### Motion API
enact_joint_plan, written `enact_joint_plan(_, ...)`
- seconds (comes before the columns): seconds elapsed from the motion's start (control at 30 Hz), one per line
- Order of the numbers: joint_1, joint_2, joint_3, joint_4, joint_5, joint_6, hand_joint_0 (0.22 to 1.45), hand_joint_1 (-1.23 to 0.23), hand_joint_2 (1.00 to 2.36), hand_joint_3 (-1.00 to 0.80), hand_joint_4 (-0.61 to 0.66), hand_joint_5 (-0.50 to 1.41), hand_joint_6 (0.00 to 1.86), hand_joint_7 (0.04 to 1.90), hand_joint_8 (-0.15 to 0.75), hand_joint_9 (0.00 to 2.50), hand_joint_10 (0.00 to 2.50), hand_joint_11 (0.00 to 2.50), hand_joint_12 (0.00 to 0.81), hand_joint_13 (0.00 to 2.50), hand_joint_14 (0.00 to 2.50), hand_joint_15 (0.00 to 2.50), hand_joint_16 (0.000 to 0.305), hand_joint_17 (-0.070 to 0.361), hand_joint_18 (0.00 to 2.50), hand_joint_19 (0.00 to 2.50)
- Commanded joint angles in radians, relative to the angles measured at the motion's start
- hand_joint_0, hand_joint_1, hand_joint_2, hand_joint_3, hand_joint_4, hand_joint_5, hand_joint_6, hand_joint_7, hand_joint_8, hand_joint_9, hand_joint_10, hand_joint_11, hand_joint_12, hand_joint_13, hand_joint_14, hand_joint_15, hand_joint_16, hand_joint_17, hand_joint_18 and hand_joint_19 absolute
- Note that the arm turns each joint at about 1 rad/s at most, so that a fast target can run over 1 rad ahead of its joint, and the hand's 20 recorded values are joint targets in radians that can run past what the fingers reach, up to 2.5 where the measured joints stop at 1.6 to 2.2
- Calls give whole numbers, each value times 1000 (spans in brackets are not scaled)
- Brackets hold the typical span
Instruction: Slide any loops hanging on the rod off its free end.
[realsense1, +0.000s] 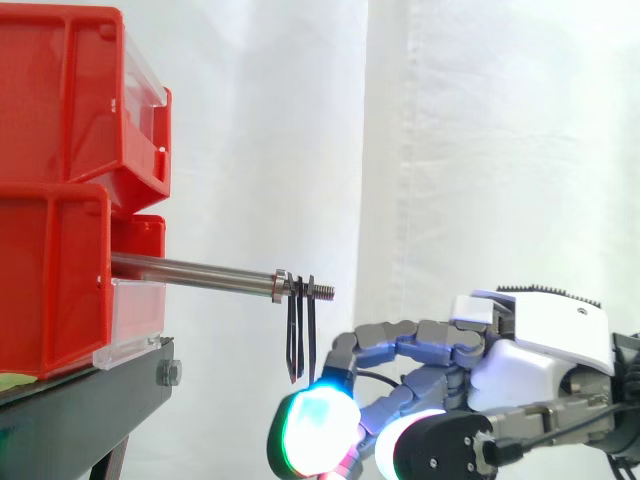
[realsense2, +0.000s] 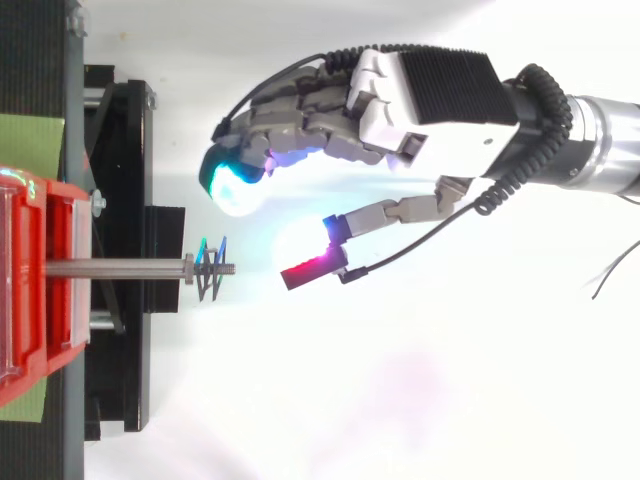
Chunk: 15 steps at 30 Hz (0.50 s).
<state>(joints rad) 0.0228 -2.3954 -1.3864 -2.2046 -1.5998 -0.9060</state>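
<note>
From the side, the steel rod (realsense1: 190, 268) sticks out of the lower of the red bins (realsense1: 55, 290) and runs level, with its threaded free end pointing toward my hand (realsense1: 540, 345). The dark loops (realsense1: 298, 335) hang on that thread, just beyond the collar (realsense1: 281, 285) and close to the tip. My hand sits lower than the rod and off past the free end. Its glowing fingertips (realsense1: 312, 418) are just below the bottoms of the loops. I can't tell from here whether they touch.

From above, the rod's long axis runs straight out from the bins, and the loops (realsense2: 212, 275) sit near its tip. My hand (realsense2: 440, 95) lies beyond the tip. The fingers reach in to one side of the rod's line, while the thumb (realsense2: 315, 265) lies almost on that line, a little past the end and clear of it. Fingers and thumb are spread and loosely bent, holding nothing.

I judge the loops must travel along the axis toward my palm, so I need a finger behind them on the collar side.
</note>
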Motion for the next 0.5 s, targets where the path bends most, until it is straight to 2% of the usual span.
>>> enact_joint_plan(0.0, -14, -11, 41, -6, -49, 15, 570, -686, 1015, -326, 209, -165, 501, 1147, 266, 737, 16, 436, 389, 611, 11, 295, 55, 123, 475, 359)
enact_joint_plan(0.13, -24, -11, 81, -29, -78, 25, 562, -686, 1013, -341, 209, -164, 501, 1145, 267, 740, 16, 439, 392, 615, 11, 290, 55, 125, 478, 361)
enact_joint_plan(0.3, -24, -31, 84, -6, -94, 13, 559, -680, 1013, -343, 209, -161, 501, 1145, 271, 748, 16, 442, 393, 617, 11, 298, 56, 126, 479, 360)
enact_joint_plan(0.4, -30, -59, 84, 48, -126, 10, 560, -675, 1013, -343, 216, -159, 501, 1140, 270, 751, 16, 445, 392, 618, 11, 302, 56, 126, 483, 368)
enact_joint_plan(0.47, -34, -62, 84, 92, -152, 22, 561, -668, 1013, -344, 213, -159, 501, 1145, 270, 753, 16, 450, 392, 619, 11, 299, 56, 126, 485, 369)
